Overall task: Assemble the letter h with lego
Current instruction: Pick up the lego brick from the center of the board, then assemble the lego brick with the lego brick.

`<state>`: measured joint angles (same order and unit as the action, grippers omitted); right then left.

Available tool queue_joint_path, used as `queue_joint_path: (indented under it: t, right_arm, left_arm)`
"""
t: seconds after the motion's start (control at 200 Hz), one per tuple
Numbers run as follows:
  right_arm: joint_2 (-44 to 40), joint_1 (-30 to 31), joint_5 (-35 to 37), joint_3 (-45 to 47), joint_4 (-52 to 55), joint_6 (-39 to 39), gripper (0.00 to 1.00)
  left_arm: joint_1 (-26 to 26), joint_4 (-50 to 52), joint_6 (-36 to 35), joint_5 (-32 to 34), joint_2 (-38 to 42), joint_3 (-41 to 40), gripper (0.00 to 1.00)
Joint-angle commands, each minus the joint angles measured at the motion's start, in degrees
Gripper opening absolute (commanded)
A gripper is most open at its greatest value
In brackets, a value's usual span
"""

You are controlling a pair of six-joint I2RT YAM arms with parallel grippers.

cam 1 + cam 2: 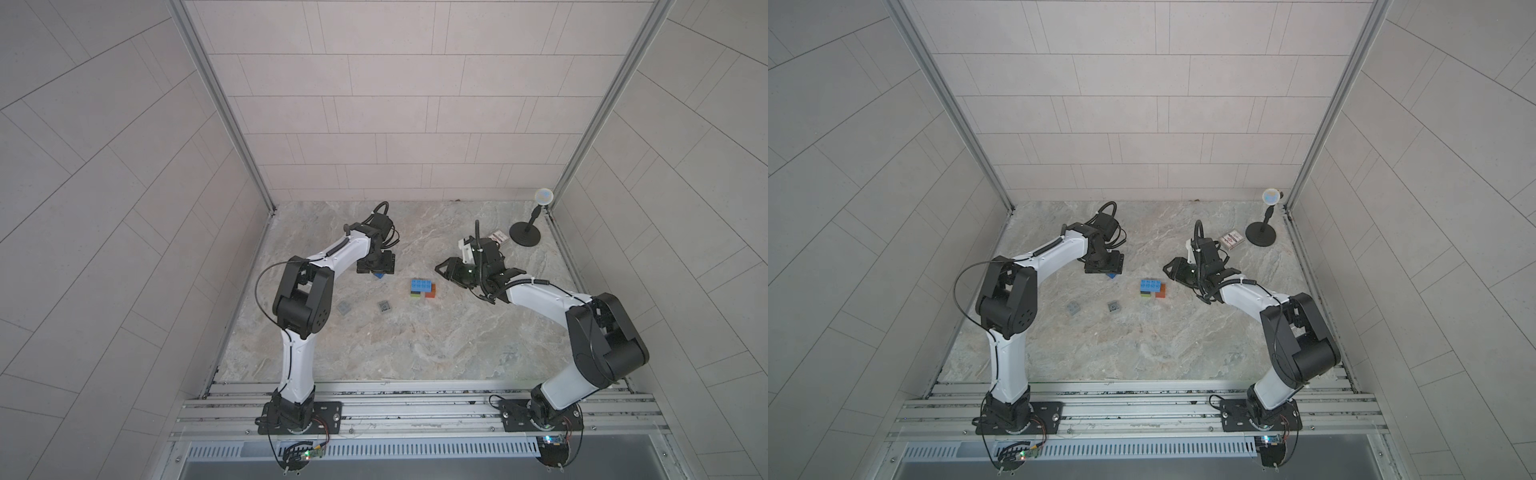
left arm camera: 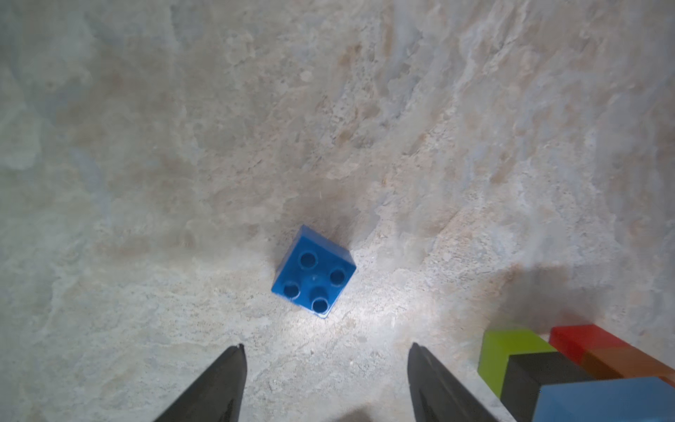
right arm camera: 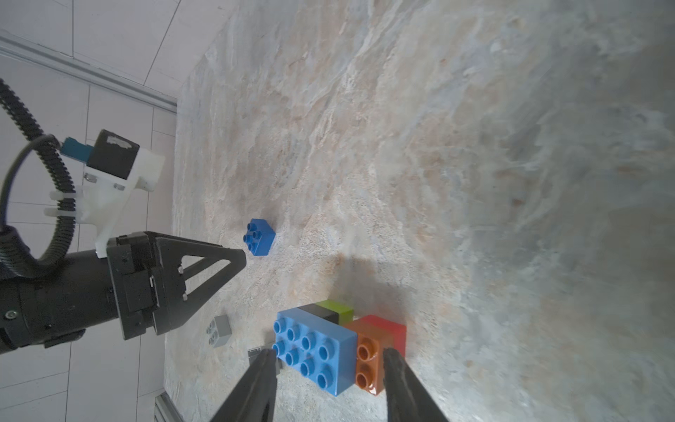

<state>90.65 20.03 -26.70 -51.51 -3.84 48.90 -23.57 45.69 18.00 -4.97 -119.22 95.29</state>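
In both top views my left gripper point(image 1: 376, 266) hangs point-down left of the frame's centre. It is over the blue brick point(image 1: 379, 275), and only a corner of that brick shows beneath it. Just right of centre the joined cluster point(image 1: 422, 286) stands upright on the table point(image 1: 415, 353). A grey brick point(image 1: 344, 307) and a second grey brick point(image 1: 384, 306) sit loose to its lower left, apart from each other. My right gripper point(image 1: 444, 269) is near the cluster's upper right. The patterned box point(image 1: 500, 237) lies further toward the upper right.

In the left wrist view my left jaws are spread and empty. The blue brick point(image 2: 314, 272) stands studs-up ahead of the fingertips, turned cornerwise to them. The lime brick point(image 2: 507, 347), black brick point(image 2: 540, 372) and red brick point(image 2: 580, 339) of the cluster are off to one side.

In the right wrist view my right jaws are also spread and hold nothing. The light blue brick point(image 3: 314, 347) and orange brick point(image 3: 369, 361) are framed between the tips. I cannot tell whether a tip touches them.

I judge these bricks to be light, rigid hard plastic with smooth walls that may slip. I would square my left wrist to the blue brick and pinch two opposite flat walls, never the corners. The cluster is only pressed together, so gripping it at one end could pull it apart.
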Motion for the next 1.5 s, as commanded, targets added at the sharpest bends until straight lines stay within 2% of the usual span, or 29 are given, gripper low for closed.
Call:
queue_joint_path:
  t: [0.0, 0.25, 0.385, 0.45, 0.52, 0.61, 0.736, 0.936, 1.091, 1.246, 1.496]
  right_arm:
    - [1.0, -0.2, 0.5, 0.0, 0.3, 0.9, 0.49]
    - [2.4, -1.4, -1.3, 0.1, -0.4, 2.4, 0.48]
    - [2.2, -1.6, -1.3, 0.2, -0.2, 2.3, 0.46]
    - [2.1, -1.7, -0.8, 0.1, 0.7, 2.2, 0.45]
    - [2.2, -2.1, 0.5, -0.2, 2.7, 2.2, 0.44]
    - [3.0, -2.7, 1.7, -0.3, 4.5, 2.4, 0.4]
    - [6.6, -3.8, 0.9, -1.7, 7.7, 3.7, 0.35]
    - [12.5, -4.0, -6.6, -1.9, 3.5, 8.0, 0.18]
    - [14.4, -3.1, -7.2, -2.8, 4.6, 8.7, 0.09]
    - [17.0, -1.8, -10.5, -3.1, 2.0, 11.4, 0.02]
    - [17.5, -1.5, -10.0, -3.9, 2.7, 10.5, 0.0]
  left_arm:
    - [0.3, 3.9, -8.7, 1.0, -3.8, 4.0, 0.75]
    - [0.3, 6.4, -13.3, 5.4, -8.8, 9.2, 0.71]
    - [0.3, 6.2, -12.9, 4.0, -10.4, 10.4, 0.62]
    - [0.3, 6.3, -12.3, 4.2, -11.2, 10.8, 0.54]
    - [0.3, 6.8, -11.3, 4.4, -11.9, 10.9, 0.39]
    - [0.3, 5.8, -9.2, 4.0, -11.4, 9.3, 0.32]
    - [0.1, 6.1, -5.5, 3.0, -10.2, 9.0, 0.15]
    - [-2.1, 8.5, 6.6, -2.6, -2.0, 9.5, 0.08]
    - [-8.8, 15.9, 16.3, 2.7, 4.2, 12.8, 0.02]
    - [-13.7, 18.6, 21.0, 1.7, 4.1, 13.8, 0.0]
    - [-17.4, 21.7, 21.0, 2.2, -1.4, 18.3, 0.0]
